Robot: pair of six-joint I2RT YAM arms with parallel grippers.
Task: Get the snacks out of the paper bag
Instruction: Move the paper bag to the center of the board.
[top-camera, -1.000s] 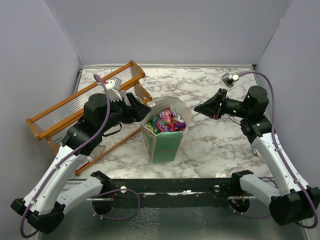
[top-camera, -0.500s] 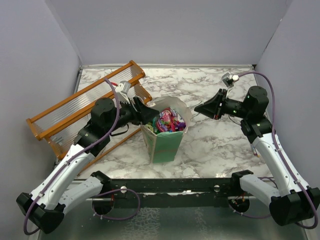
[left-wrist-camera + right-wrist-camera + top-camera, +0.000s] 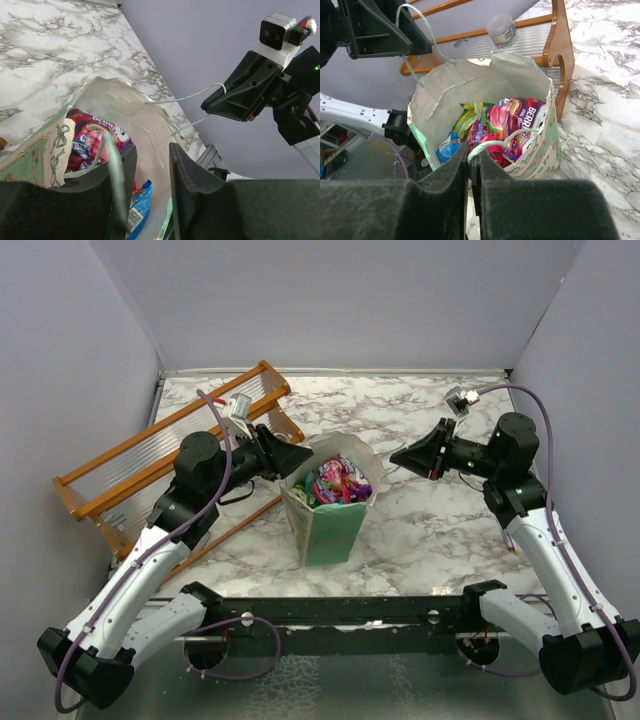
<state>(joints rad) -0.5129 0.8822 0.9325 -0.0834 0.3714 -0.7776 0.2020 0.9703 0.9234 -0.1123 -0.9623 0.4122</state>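
Observation:
The mint-green paper bag [image 3: 330,525] stands upright mid-table, and its cream inside [image 3: 445,95] faces both wrist cameras. Bright snacks [image 3: 340,480] fill it: a purple packet [image 3: 85,137], a blue one [image 3: 137,205], and pink and green ones [image 3: 505,120]. My right gripper [image 3: 472,150] is shut on the right string handle [image 3: 505,142] and holds it taut [image 3: 400,455]. My left gripper [image 3: 151,150] hovers at the bag's left rim [image 3: 298,455] with a gap between its jaws. The left handle string [image 3: 107,150] drapes over one finger.
An orange wooden rack [image 3: 160,455] lies tilted behind and left of the bag, close to my left arm. A small clear jar [image 3: 501,29] rests on it. Grey walls close in the marble table [image 3: 450,530] on three sides.
My left arm has reached in to the bag's left rim and its jaws have narrowed. The right arm and the bag have stayed put.

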